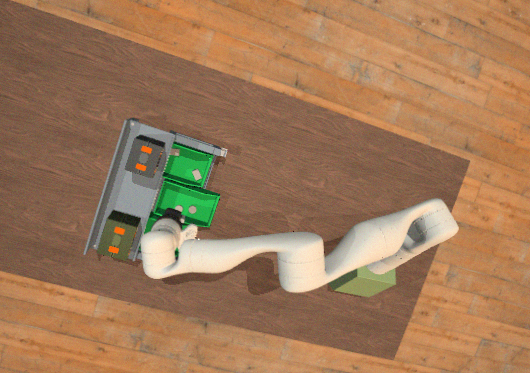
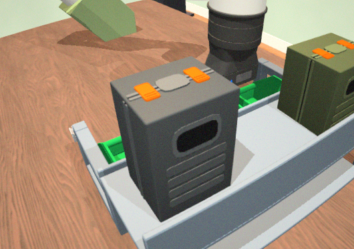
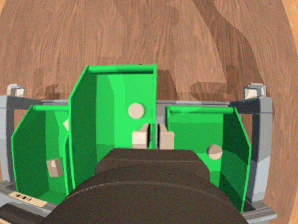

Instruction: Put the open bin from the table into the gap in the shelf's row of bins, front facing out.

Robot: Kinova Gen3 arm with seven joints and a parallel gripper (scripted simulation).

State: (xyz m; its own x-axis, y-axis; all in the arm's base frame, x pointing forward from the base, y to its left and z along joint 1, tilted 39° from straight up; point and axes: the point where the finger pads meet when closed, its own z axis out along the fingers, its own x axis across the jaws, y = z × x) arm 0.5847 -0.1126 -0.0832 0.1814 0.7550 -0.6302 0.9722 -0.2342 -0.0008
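On the brown desk [image 1: 320,140] stands a grey shelf [image 1: 107,185], its top board carrying a grey case [image 2: 173,130] and an olive case [image 2: 320,80], with the white arm [image 1: 250,255] reaching across to its front. The green open bin [image 1: 192,202] sits in the middle slot of the row between two other green bins [image 1: 190,165], sticking out further than its neighbours, two pale parts [image 1: 192,209] lying inside. The jaws stand astride one of its side walls, parted only narrowly; they seem to grip nothing, though the wrist view is partly blocked.
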